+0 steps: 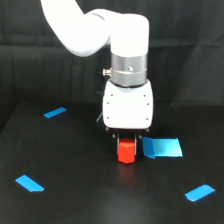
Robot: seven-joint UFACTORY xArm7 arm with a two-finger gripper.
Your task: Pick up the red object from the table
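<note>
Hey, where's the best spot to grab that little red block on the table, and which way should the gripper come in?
Grip the red object across its upright side faces, near mid-height, coming straight down from above. It stands upright on the table, stubby and narrower than the gripper, which already sits directly over it. The blue patch on the exterior view's right lies flat and probably won't obstruct.

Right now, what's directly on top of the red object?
The end effector sits right above the red object, its white body over that. The object's top face is mostly covered, so whether the fingers grip it cannot be seen. Its lower part shows on the table.
</note>
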